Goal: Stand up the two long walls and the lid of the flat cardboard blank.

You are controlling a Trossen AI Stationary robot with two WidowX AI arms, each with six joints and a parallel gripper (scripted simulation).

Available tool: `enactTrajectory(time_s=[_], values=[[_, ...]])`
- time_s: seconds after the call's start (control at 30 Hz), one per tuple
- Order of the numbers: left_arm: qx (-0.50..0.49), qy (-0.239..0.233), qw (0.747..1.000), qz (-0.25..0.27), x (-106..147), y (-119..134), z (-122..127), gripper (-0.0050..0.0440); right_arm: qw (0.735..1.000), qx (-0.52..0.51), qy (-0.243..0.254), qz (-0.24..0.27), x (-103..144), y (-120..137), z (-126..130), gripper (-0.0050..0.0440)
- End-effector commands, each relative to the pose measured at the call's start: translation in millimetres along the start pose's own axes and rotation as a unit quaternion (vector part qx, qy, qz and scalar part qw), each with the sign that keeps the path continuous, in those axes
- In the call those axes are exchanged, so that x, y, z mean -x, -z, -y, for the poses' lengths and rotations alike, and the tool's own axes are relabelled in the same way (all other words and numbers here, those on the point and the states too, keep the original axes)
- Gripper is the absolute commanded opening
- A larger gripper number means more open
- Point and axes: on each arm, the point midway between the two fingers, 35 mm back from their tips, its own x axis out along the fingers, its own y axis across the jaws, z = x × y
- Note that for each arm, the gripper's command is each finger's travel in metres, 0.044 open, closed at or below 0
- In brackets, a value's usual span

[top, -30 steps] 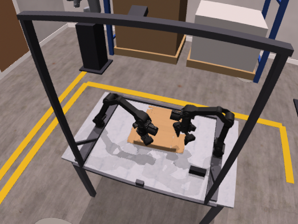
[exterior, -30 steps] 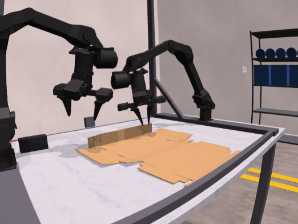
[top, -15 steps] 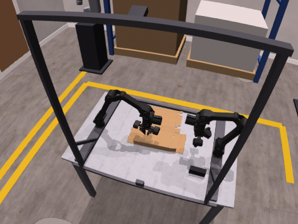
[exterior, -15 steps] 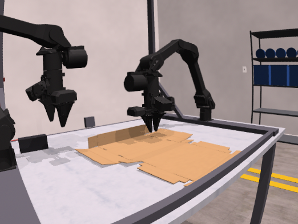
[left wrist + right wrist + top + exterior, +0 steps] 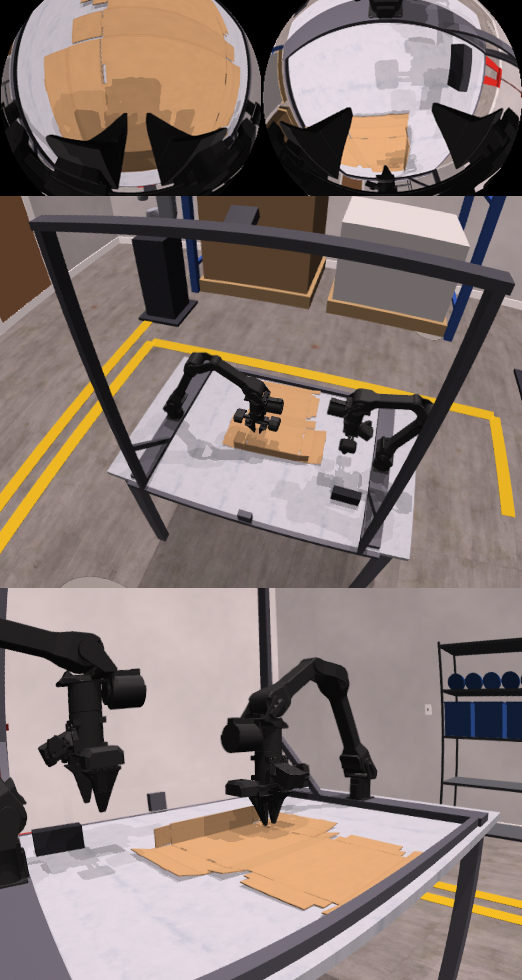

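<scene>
The tan cardboard blank point(image 5: 280, 421) lies on the white table; it also shows in the exterior view point(image 5: 280, 860). One long wall point(image 5: 205, 825) stands raised along its edge, and the other flaps lie flat. My left gripper point(image 5: 257, 427) points straight down over the blank's middle, fingers drawn close together with nothing between them. Its tips point(image 5: 268, 820) are at the cardboard surface, and the left wrist view point(image 5: 135, 136) shows cardboard beneath them. My right gripper point(image 5: 348, 444) point(image 5: 95, 800) is open and empty, raised above the table beside the blank. The right wrist view point(image 5: 391, 143) shows a corner of the blank point(image 5: 377, 143).
A small black box point(image 5: 346, 496) lies on the table near the right arm's base; it also shows in the exterior view point(image 5: 57, 838). A small grey block point(image 5: 244, 516) sits at the table's edge. A dark frame borders the table and arches overhead.
</scene>
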Motion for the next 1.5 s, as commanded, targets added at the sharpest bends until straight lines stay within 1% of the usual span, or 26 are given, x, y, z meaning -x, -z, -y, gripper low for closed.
enactTrajectory(time_s=[0.0, 0.13, 0.2, 0.27, 0.33, 0.37, 0.43, 0.6, 0.7, 0.8, 0.83, 0.9, 0.93, 0.97, 1.07, 1.2, 1.4, 1.47], values=[[0.002, 0.007, 1.0, -0.001, 0.2, 0.0, 1.4, 0.0099, 1.0, -0.002, -0.002, -0.006, 3.0, 1.0, -0.5, 0.0435], [0.002, 0.007, 1.0, -0.001, 0.2, 0.0, 1.4, 0.0099, 1.0, -0.002, -0.002, -0.006, 3.0, 1.0, -0.5, 0.0435], [0.002, 0.007, 1.0, -0.001, 0.2, 0.0, 1.4, 0.0099, 1.0, 0.015, -0.002, -0.006, 2.8, 2.0, -0.5, 0.0387], [0.002, 0.007, 1.0, -0.001, 0.2, 0.0, 1.4, 0.0099, 0.998, 0.066, -0.003, -0.005, 2.2, 5.2, -0.6, 0.0339], [0.002, 0.007, 1.0, -0.001, 0.2, 0.0, 1.4, 0.0099, 0.998, 0.066, -0.003, -0.005, 2.2, 5.2, -0.6, 0.0339], [0.002, 0.007, 1.0, -0.001, 0.2, 0.0, 1.4, 0.0099, 0.994, 0.105, -0.003, -0.005, 1.8, 7.5, -0.7, 0.0315], [0.002, 0.007, 1.0, -0.001, 0.2, 0.0, 1.4, 0.0099, 0.982, 0.186, -0.004, -0.004, 0.6, 13.4, -0.9, 0.0267], [0.002, 0.007, 1.0, -0.001, 0.2, 0.0, 1.4, 0.0099, 0.95, 0.312, -0.004, -0.003, -1.5, 22.0, -1.1, 0.0147], [0.002, 0.007, 1.0, -0.001, 0.2, 0.0, 1.4, 0.0099, 0.923, 0.386, -0.005, -0.002, -2.8, 26.8, -1.3, 0.0075], [0.002, 0.007, 1.0, -0.001, 0.2, 0.0, 1.4, 0.0099, 0.889, 0.457, -0.005, -0.001, -4.2, 31.7, -1.5, 0.0003], [0.002, 0.007, 1.0, -0.001, 0.2, 0.0, 1.4, 0.0099, 0.877, 0.48, -0.005, -0.001, -4.7, 33.3, -1.5, 0.0], [0.002, 0.007, 1.0, -0.001, 0.2, 0.0, 1.4, 0.0099, 0.877, 0.48, -0.005, -0.001, -4.7, 33.3, -1.5, 0.0], [0.002, 0.007, 1.0, -0.001, 0.2, 0.0, 1.4, 0.0099, 0.852, 0.523, -0.005, -0.001, -5.2, 34.9, -1.6, 0.0], [0.002, 0.007, 1.0, -0.001, 0.2, 0.0, 1.4, 0.0099, 0.835, 0.551, -0.005, 0.0, -6.2, 38.0, -1.8, 0.0], [0.002, 0.007, 1.0, -0.001, 0.2, 0.0, 1.4, 0.0099, 0.789, 0.615, -0.005, 0.001, -8.0, 43.2, -2.0, 0.0], [0.002, 0.007, 1.0, -0.001, 0.2, 0.0, 1.4, 0.0099, 0.719, 0.695, -0.005, 0.002, -10.4, 49.6, -2.2, 0.0], [0.002, 0.007, 1.0, -0.001, 0.2, 0.0, 1.4, 0.0099, 0.6, 0.8, -0.004, 0.004, -14.4, 59.3, -2.6, 0.0], [0.002, 0.007, 1.0, -0.001, 0.2, 0.0, 1.4, 0.0099, 0.6, 0.8, -0.004, 0.004, -14.4, 59.3, -2.6, 0.0]])
